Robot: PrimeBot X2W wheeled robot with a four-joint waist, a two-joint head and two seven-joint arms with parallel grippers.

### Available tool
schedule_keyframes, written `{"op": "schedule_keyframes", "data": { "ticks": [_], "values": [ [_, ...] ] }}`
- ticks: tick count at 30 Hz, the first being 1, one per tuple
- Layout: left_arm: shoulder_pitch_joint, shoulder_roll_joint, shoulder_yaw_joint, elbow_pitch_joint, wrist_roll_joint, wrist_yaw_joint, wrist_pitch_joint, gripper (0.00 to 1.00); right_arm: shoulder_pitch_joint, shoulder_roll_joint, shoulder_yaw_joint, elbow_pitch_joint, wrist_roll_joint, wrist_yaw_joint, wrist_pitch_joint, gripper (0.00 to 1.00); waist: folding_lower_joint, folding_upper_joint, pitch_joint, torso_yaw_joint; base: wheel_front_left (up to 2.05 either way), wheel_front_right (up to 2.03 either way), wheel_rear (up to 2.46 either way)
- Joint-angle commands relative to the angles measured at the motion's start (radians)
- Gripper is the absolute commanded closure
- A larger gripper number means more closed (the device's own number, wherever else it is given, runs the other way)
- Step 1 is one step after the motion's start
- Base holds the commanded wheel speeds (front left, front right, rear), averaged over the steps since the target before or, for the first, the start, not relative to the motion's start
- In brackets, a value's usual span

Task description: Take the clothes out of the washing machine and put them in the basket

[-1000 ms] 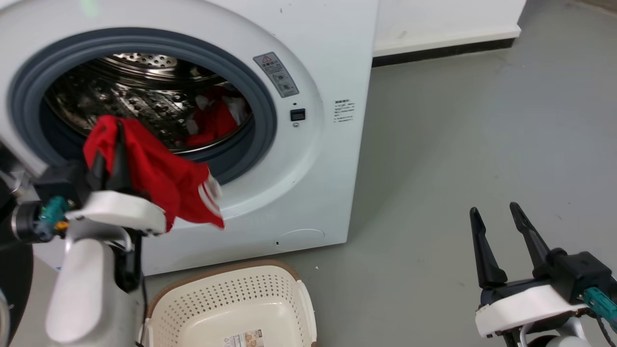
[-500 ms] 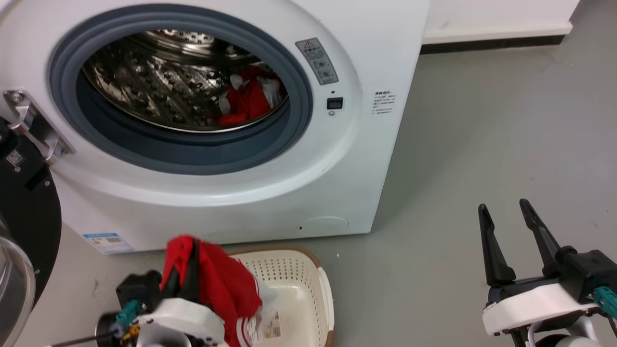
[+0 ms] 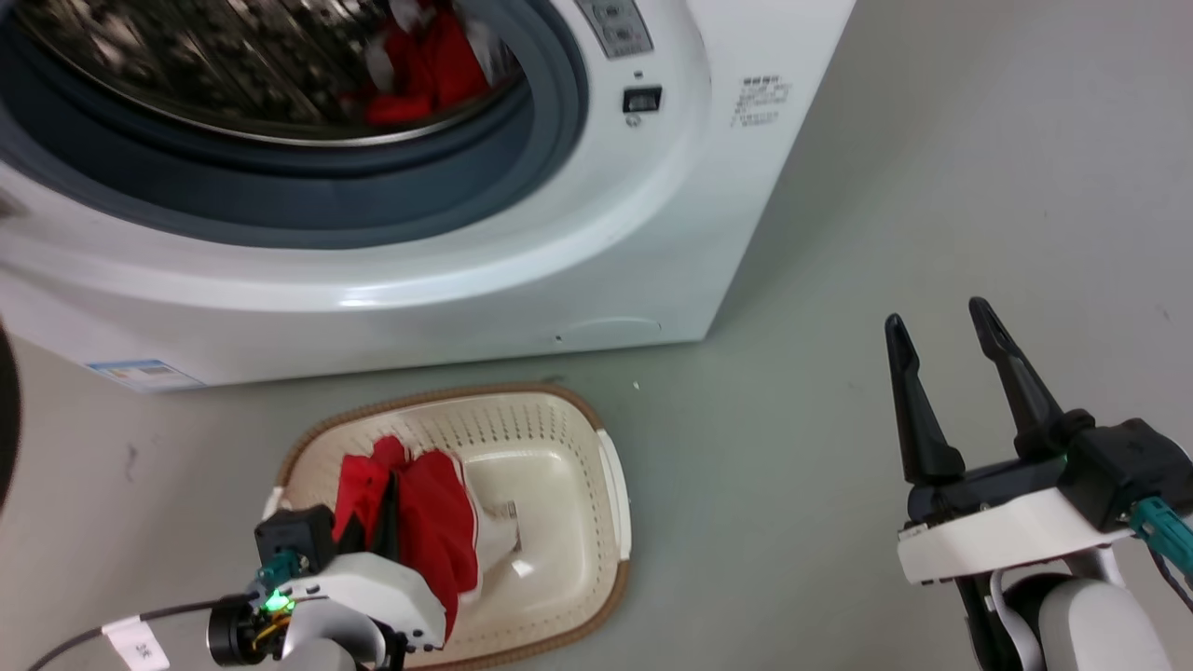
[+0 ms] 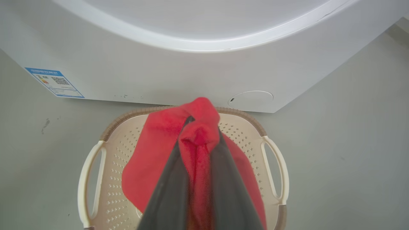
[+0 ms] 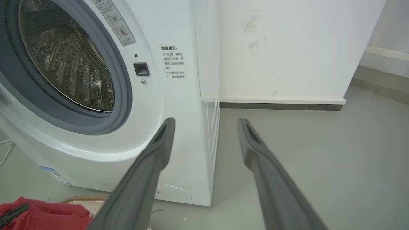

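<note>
One red garment (image 3: 438, 527) hangs pinched between the closed fingers of your left gripper (image 4: 203, 127), directly above the basket (image 3: 550, 396). Its lower folds seem to reach the basket's bottom, though cloth crowds the wrist view too much to be sure. You are at the drop step for this piece.

The next move calls for parting the fingers and lifting straight up out of the basket. In the wrist view the fabric is bunched over the fingertips, so it may cling; rise slowly and see that it slides off inside the rim.

A second red garment (image 3: 424, 70) lies beyond the basket and well above it, in the drum (image 3: 186, 65) of the washing machine (image 3: 596, 242). The task is therefore only partly done, and you will need another reach.

Mind the edges. The machine's white front stands just beyond the basket's far rim, so you have little room that way. On the return reach, the grey door seal (image 3: 550, 121) is the lip to clear.

Your right gripper (image 3: 937, 314) is spread wide and empty, well to the right of the basket over bare floor (image 3: 885, 186), where there is ample open room.
</note>
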Motion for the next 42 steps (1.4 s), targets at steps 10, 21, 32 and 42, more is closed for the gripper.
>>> {"op": "schedule_keyframes", "data": {
  "ticks": [10,21,32,42],
  "values": [
    [-0.144,0.048,0.084,0.144,0.022,0.008,-0.003,1.0,-0.102,0.002,0.035,0.014,0.009,-0.001,-0.04,0.0,-0.0001,0.0,0.231,-0.104,0.0,0.0,0.0],
    [-0.258,0.087,0.154,0.278,0.046,0.023,-0.003,1.0,-0.172,0.002,0.065,0.037,0.004,-0.001,-0.073,0.0,-0.0001,0.0,0.379,-0.152,0.0,0.0,0.0],
    [-0.306,0.097,0.166,0.421,0.053,0.011,-0.003,0.03,-0.192,0.002,0.069,0.073,0.008,-0.001,-0.092,0.0,-0.0001,0.0,0.391,-0.151,0.0,0.0,0.0],
    [-0.241,0.045,0.179,0.412,0.044,-0.01,-0.003,0.0,-0.145,0.001,0.054,0.107,-0.028,-0.001,-0.079,0.0,-0.0001,0.0,0.187,-0.085,0.0,0.0,0.0]
  ]
}}
